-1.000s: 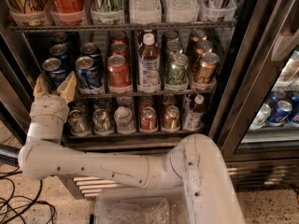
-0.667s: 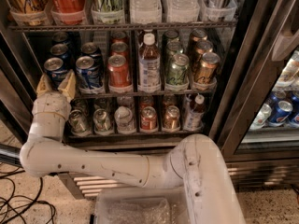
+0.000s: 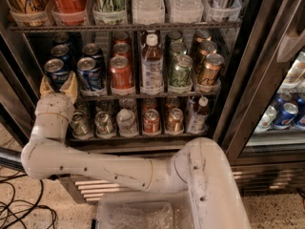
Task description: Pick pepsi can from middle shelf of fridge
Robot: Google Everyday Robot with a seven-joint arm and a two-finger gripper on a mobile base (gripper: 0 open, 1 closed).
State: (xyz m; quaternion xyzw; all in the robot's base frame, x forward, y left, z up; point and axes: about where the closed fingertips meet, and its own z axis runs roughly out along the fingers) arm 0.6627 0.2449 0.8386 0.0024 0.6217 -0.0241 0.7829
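Barely anything has shifted since a second ago: the wrist has edged slightly to the right, and the gripper is at the same can as before.

The fridge stands on a speckled floor, with dark cables looped at lower left. A second cooler sits just to the right, cut off by the edge, with blue cans behind its glass. The middle shelf spans the cabinet (its front edge catches the light).

The pepsi can stands at the front of the leftmost lane on that shelf, just beside another blue can. The gripper's tan fingers are closed, one on each side of the pepsi can's lower part, which they partly hide. The pale arm runs in from lower right, bends at the left and covers much of the ribbed base. Cans deeper in the lanes sit in shadow, their labels hard to read.

Along the shelf stand a red can, a plastic bottle, a green can and a gold can. A clear bin is cut off at the bottom.
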